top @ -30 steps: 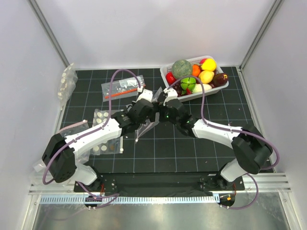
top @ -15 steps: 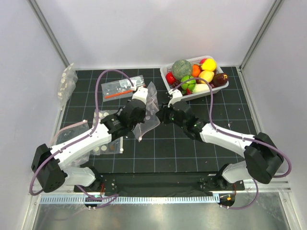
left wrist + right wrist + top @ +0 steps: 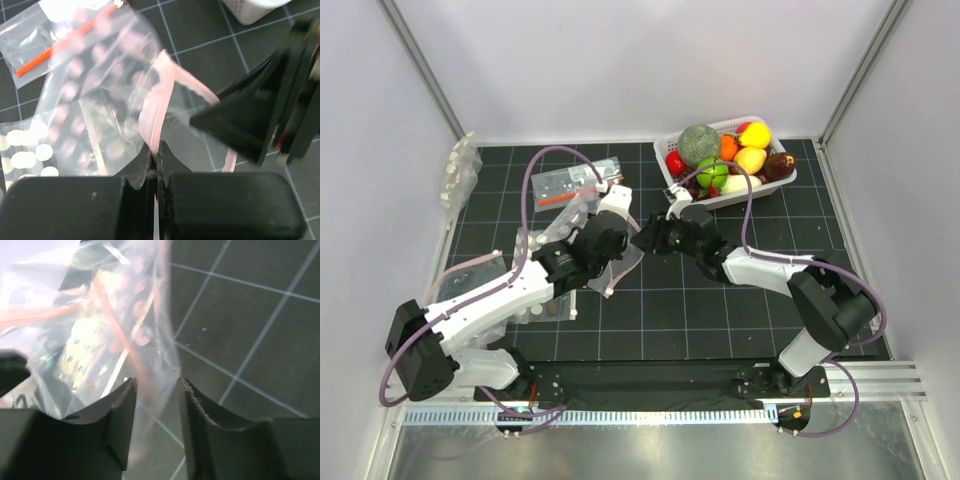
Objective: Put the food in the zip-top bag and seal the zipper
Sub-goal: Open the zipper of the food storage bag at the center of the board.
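The zip-top bag (image 3: 107, 107) is a clear pouch with white dots, held up off the mat between the two arms (image 3: 625, 262). My left gripper (image 3: 156, 152) is shut on the zipper (image 3: 156, 107), the pink strip along the bag's mouth. My right gripper (image 3: 156, 390) stands open, its jaws astride the bag's edge with clear film and pink strip between them; its fingers (image 3: 250, 120) show dark in the left wrist view. The food sits in a white basket (image 3: 760, 190): yellow lemon (image 3: 755, 135), green round fruit (image 3: 712, 173), whitish piece (image 3: 735, 183).
A clear bag with an orange-red stick (image 3: 570, 183) lies behind the left arm. Dotted bags (image 3: 535, 308) lie under the left arm, and more bags (image 3: 460, 170) are piled against the left wall. Both grippers (image 3: 616, 238) (image 3: 642, 238) meet mid-mat.
The right gripper has moved left onto the bag's edge and its jaws have narrowed from wide open. The left arm has raised the bag slightly, still gripping it.
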